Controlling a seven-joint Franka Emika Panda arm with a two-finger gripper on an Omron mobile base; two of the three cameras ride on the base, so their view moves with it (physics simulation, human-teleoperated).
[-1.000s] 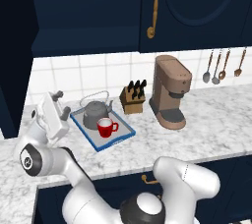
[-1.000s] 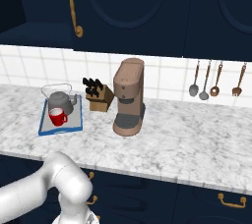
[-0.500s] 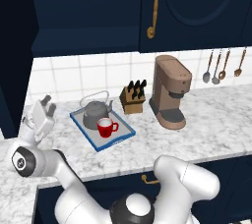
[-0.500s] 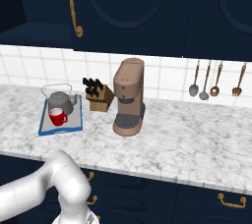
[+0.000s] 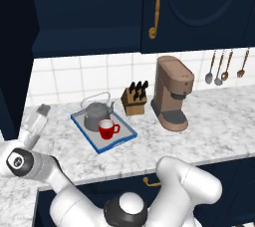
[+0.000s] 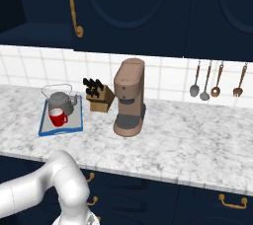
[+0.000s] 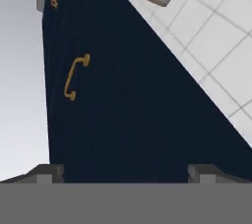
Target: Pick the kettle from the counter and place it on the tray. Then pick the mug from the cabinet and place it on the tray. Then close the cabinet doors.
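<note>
- The kettle (image 5: 96, 113) is squat and dark grey, with a thin arched wire handle and a short spout; it stands at the far end of the tray (image 5: 117, 141).
- The tray is flat and grey with a raised blue rim. It lies on the marbled counter (image 5: 209, 121), left of the knife block (image 5: 134, 100).
- The mug (image 5: 107, 129) is small and bright red, white inside, and its loop handle points to the right. It stands on the tray just in front of the kettle, on the near side.
- In the right base view the same group is at the left: kettle (image 6: 60, 101), mug (image 6: 58, 117), tray (image 6: 74, 129).
- The brown coffee machine (image 5: 171, 93) stands right of the knife block, and some utensils (image 5: 222, 66) hang on the tiled wall at the far right.
- Above the counter, one cabinet door (image 5: 195, 7) with a long brass handle (image 5: 155, 7) looks closed; at the left the cabinet (image 5: 84, 7) has a dark open part.
- The gripper (image 5: 34, 125) is at the left edge of the counter, well apart from the tray. Its fingers (image 7: 47, 173) stand wide apart and hold nothing; in front of them is a dark navy panel (image 7: 123, 110).
</note>
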